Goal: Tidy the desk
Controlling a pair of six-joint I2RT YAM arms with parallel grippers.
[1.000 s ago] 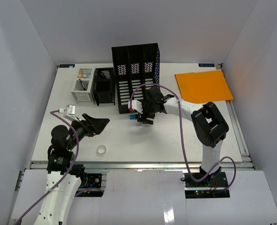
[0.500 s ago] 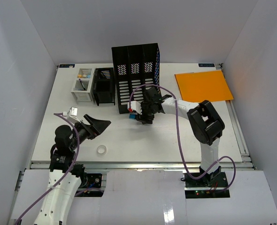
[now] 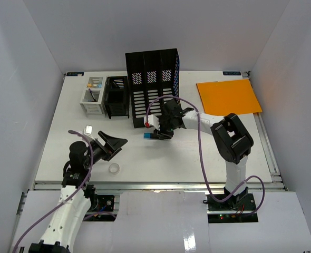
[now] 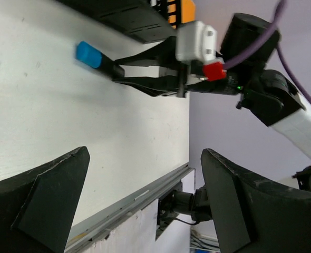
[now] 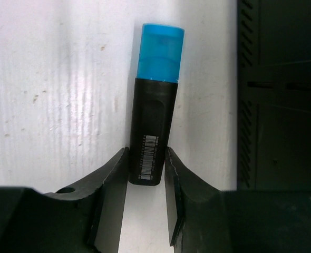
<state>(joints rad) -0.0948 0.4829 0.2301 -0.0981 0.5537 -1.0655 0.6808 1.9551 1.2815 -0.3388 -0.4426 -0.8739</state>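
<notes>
Front centre: we find open desk (image 3: 166, 158).
Back: file rack (image 3: 153, 87) stands just beside the marker (image 3: 147, 135).
Left front: tape ring (image 3: 114, 168).

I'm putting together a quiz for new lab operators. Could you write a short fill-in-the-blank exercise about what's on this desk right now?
1. The marker clamped by the right end effector has a ____ cap.
2. The left end effector is ____ and holds nothing.
3. The flat sheet at the far right corner of the desk is ____ in colour.
Missing words: blue; open; orange.
</notes>
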